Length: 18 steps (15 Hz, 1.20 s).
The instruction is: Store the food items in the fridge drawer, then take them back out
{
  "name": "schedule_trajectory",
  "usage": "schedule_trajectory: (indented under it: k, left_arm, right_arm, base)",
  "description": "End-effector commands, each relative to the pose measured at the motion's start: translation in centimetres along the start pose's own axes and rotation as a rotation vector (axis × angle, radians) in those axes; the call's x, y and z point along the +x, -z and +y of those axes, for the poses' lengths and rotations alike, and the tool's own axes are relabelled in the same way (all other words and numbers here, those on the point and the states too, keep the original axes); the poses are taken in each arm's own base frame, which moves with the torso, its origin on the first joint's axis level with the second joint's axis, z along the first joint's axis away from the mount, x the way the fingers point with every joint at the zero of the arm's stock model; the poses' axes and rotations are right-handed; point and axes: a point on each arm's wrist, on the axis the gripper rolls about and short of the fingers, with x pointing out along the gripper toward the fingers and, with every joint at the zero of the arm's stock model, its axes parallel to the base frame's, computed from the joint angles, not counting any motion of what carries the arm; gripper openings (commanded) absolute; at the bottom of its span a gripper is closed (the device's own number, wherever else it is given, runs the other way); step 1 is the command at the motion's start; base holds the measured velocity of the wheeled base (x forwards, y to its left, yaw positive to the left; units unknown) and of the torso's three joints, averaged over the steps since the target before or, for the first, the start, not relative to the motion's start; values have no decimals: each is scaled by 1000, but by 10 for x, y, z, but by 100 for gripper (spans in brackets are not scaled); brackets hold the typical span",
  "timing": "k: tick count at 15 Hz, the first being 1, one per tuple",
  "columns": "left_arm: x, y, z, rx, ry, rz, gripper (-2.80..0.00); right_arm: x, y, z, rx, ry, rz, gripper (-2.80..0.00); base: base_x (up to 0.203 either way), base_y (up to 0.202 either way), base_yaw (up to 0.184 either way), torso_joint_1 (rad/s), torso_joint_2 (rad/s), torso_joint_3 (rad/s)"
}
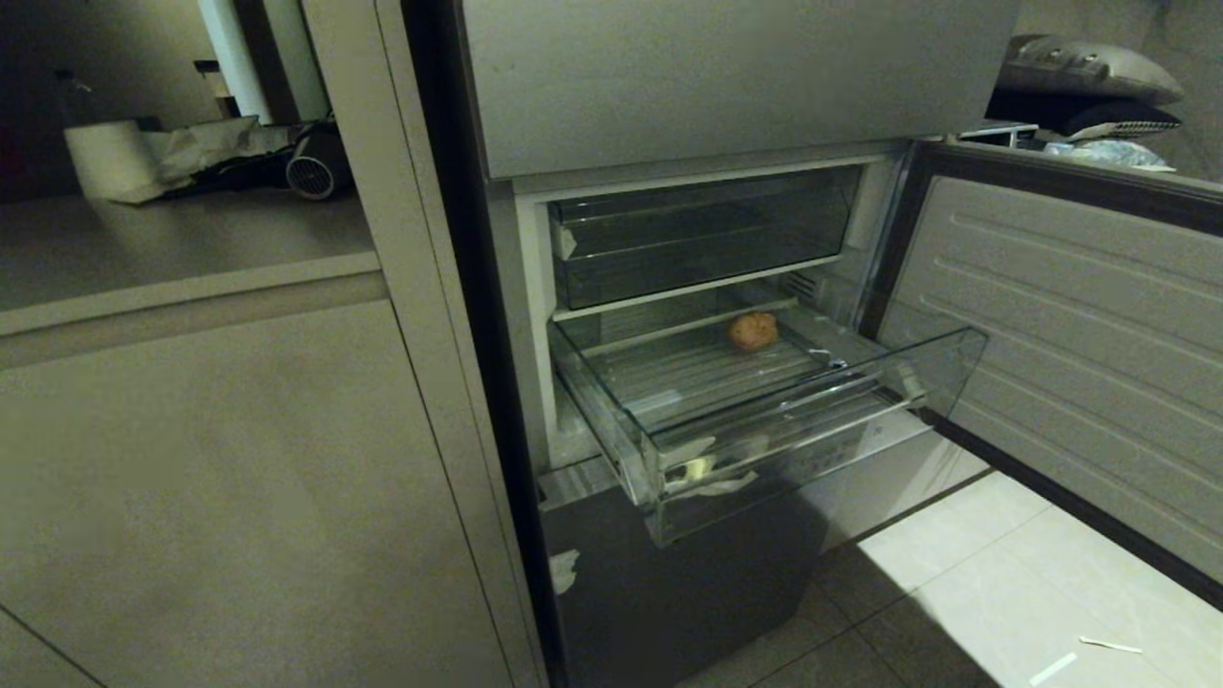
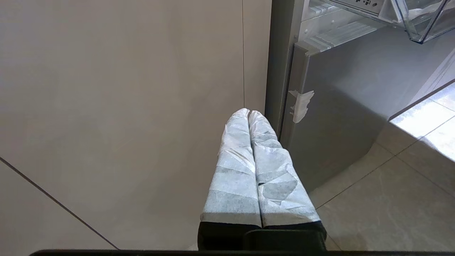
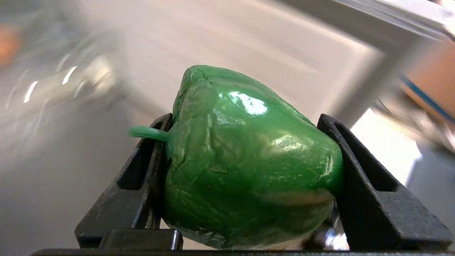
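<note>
The clear fridge drawer stands pulled out, with white tape scraps on its front. An orange-brown rounded food item lies on its ridged floor near the back. My right gripper is shut on the glossy green pepper; its black fingers press the pepper's two sides and the stem pokes out past one finger. This gripper is outside the head view. My left gripper is shut and empty, its white-wrapped fingers together, low beside the fridge's lower grey door. A corner of the drawer shows above it.
The fridge door stands open at the right. An upper clear drawer sits closed above the pulled-out one. A beige cabinet with a paper roll on its counter stands to the left. Tiled floor lies below.
</note>
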Motion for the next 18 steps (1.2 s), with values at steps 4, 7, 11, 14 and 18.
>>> schedule_trajectory:
  k: [4,7,11,14,18]
  left_arm:
    - [0,0,0,0,1,1,-280]
    - [0,0,0,0,1,1,-280]
    - [0,0,0,0,1,1,-280]
    - [0,0,0,0,1,1,-280]
    - [0,0,0,0,1,1,-280]
  right_arm:
    - [23,0,3,208,184,50,-280]
    - [18,3,1,220,184,40,-280]
    - [11,-10,-4,243,206,-58,-280]
    - [17,-18,-18,236,370,-132,-280]
    - [27,-20,-54,237,607,-137,-280]
  base:
    - [0,0,0,0,0,0]
    - [0,0,0,0,0,0]
    - [0,0,0,0,0,0]
    - [0,0,0,0,0,0]
    - [0,0,0,0,0,0]
